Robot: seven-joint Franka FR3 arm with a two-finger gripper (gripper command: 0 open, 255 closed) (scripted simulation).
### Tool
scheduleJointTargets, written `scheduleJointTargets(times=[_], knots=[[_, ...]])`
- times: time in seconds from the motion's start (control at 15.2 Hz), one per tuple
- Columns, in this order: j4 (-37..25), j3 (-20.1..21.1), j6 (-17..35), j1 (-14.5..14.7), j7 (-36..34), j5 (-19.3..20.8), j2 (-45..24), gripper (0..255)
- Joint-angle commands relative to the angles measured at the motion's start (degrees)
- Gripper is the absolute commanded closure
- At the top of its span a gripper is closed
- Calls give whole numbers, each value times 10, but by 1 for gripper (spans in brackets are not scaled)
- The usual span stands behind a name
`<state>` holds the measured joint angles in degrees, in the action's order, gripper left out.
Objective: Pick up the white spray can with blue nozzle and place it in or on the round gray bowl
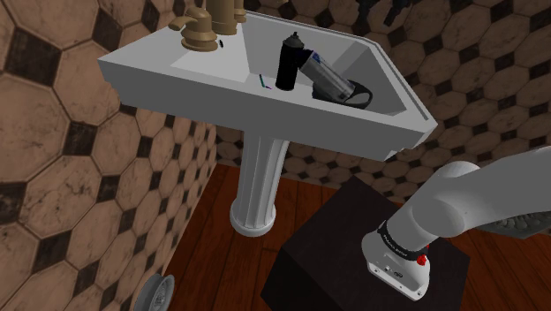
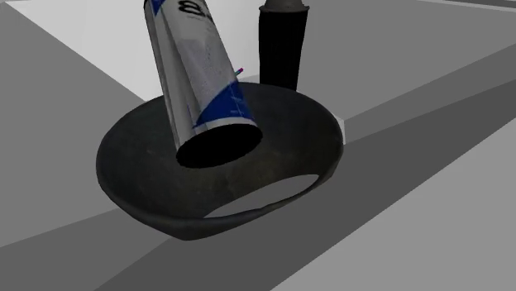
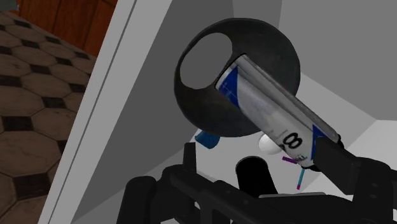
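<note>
Spray can sits in the bowl: base down inside it, body tilted, top end sticking out over the rim. Can is white-grey with blue marks. Second exterior view shows the can leaning, its bottom end resting inside the dark bowl. Bowl lies in the basin of a white pedestal sink, toward the shoulder view's right.

A black can stands upright just beside the bowl. A small blue thing lies on the basin floor near it. Brass taps are at the sink's back edge.

In the wrist view the tool is above the basin, fingers spread, pinching nothing, apart from the can and bowl.

Arm rises from the dark stand at the shoulder view's lower right. Wood floor, tiled walls.
</note>
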<state>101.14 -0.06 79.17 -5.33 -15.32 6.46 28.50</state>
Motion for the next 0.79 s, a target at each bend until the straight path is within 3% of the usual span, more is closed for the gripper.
scheduleJointTargets(times=[0.0, 0.2, 0.73], knots=[[-30, 2, -20, 0, 0, 0, -10, 0], [-120, 7, -78, 0, 2, 0, -42, 0], [-120, 7, -78, 0, 2, 0, -42, 0]])
